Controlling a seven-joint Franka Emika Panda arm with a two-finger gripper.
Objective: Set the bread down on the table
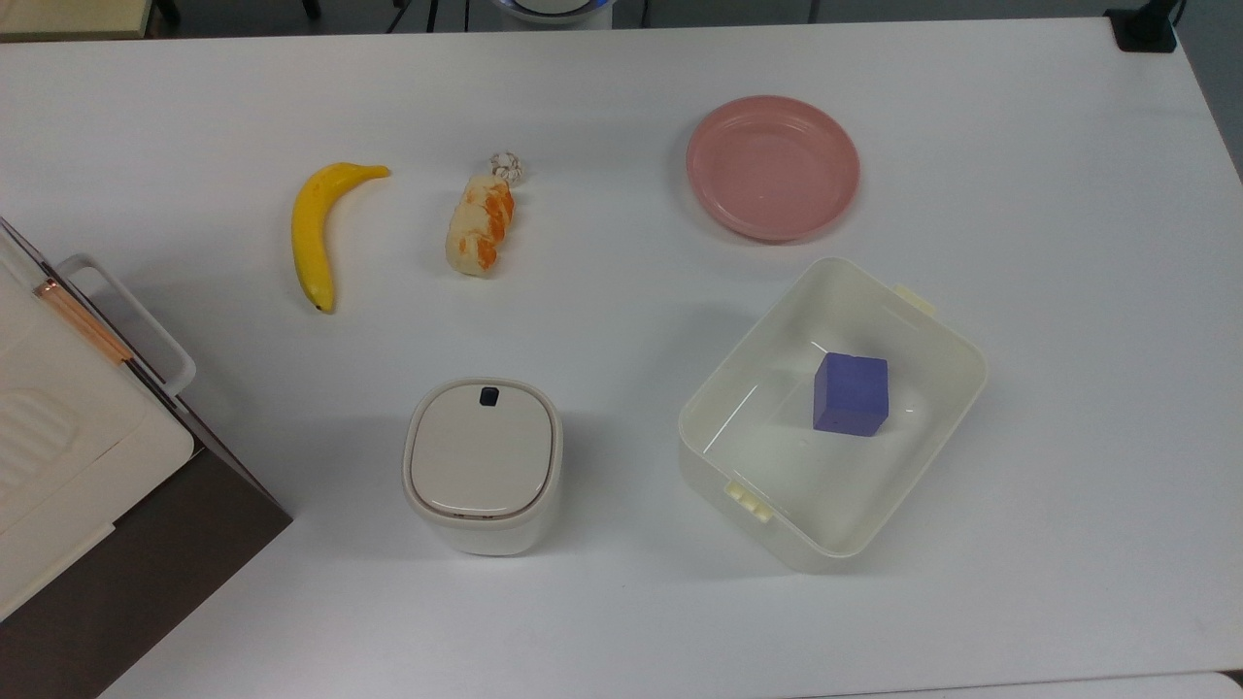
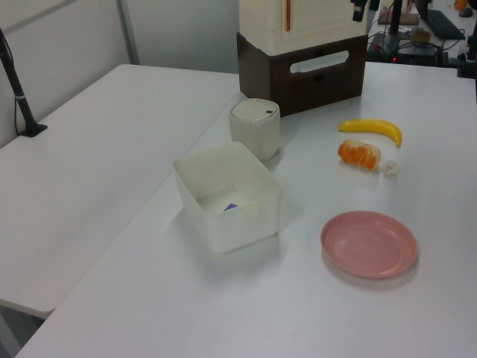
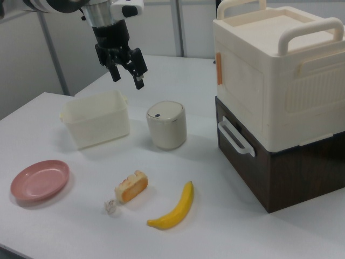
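The bread (image 1: pixel 481 225), a short cream loaf with orange-brown patches, lies flat on the white table (image 1: pixel 602 602) between the banana and the pink plate. It also appears in the left view as bread (image 2: pixel 359 155) and in the right view as bread (image 3: pixel 132 186). In the right view my gripper (image 3: pixel 126 73) hangs high above the table, open, with nothing between its fingers, well away from the bread.
A yellow banana (image 1: pixel 316 228) lies left of the bread in the top view. A small clear knot (image 1: pixel 506 166) sits at the bread's far end. A pink plate (image 1: pixel 773 166), a cream bin (image 1: pixel 832 413) holding a purple cube (image 1: pixel 852 393), a lidded pot (image 1: pixel 483 464) and a stacked box (image 3: pixel 280 97) stand around.
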